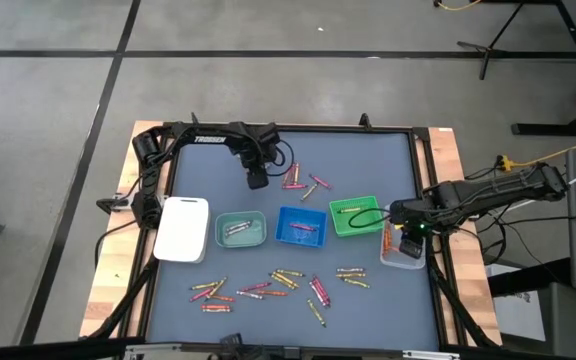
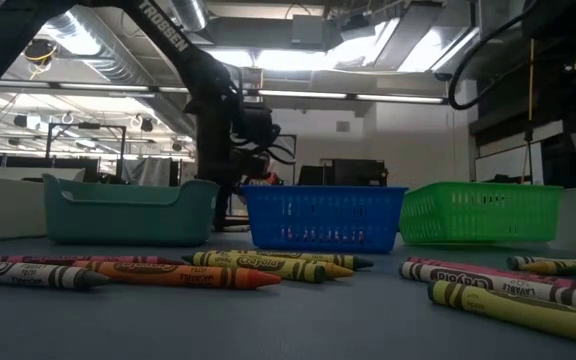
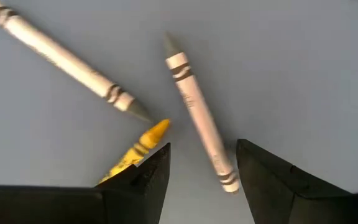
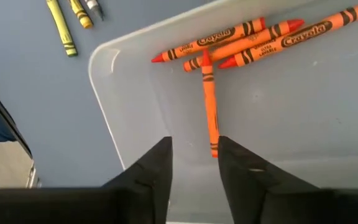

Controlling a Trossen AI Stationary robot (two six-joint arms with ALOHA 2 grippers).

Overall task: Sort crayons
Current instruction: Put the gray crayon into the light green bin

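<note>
The right hand (image 4: 193,163) hangs open over the clear tray (image 4: 135,93), which holds four orange crayons (image 4: 229,43) — three side by side, one crossing them. The left hand (image 3: 202,168), open, hovers above two grey crayons (image 3: 197,112) and one yellow crayon (image 3: 138,146) on the counter (image 3: 303,74).

We are seeing a row of trays crossing the middle of the worktop (image 1: 388,170): white tray (image 1: 183,229), teal tray (image 1: 240,230), blue tray (image 1: 301,225), green tray (image 1: 353,216). Scattered crayons (image 1: 278,283) are lying along the near strip. The left pincer (image 1: 257,180) is occupying the far strip beside more crayons. The right pincer (image 1: 406,240) is hovering over the clear tray (image 1: 402,262). The far right corner is lying bare.
</note>
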